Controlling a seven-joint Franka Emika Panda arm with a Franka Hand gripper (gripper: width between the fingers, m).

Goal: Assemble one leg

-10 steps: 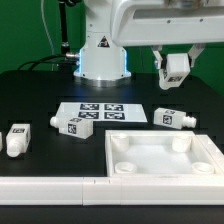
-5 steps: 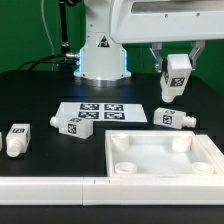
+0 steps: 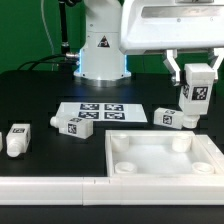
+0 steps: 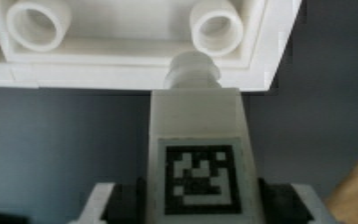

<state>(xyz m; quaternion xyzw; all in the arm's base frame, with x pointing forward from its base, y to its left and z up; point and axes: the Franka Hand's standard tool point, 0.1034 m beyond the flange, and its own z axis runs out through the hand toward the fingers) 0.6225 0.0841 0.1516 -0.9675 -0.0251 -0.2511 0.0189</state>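
My gripper [image 3: 196, 88] is shut on a white leg [image 3: 197, 92] with a marker tag, holding it upright in the air above the far right corner of the white square panel [image 3: 160, 165]. In the wrist view the held leg [image 4: 197, 140] points its peg at the panel's edge [image 4: 140, 70], between two round sockets [image 4: 220, 30]. Three more legs lie on the table: one [image 3: 171, 118] just behind the panel, one [image 3: 75, 126] by the marker board, one [image 3: 17, 139] at the exterior view's left.
The marker board [image 3: 93, 112] lies flat behind the panel. The robot base [image 3: 102, 55] stands at the back. A white rail [image 3: 50, 186] runs along the table's front edge.
The gripper has moved to the exterior view's right with the leg, and the leg has turned more upright.
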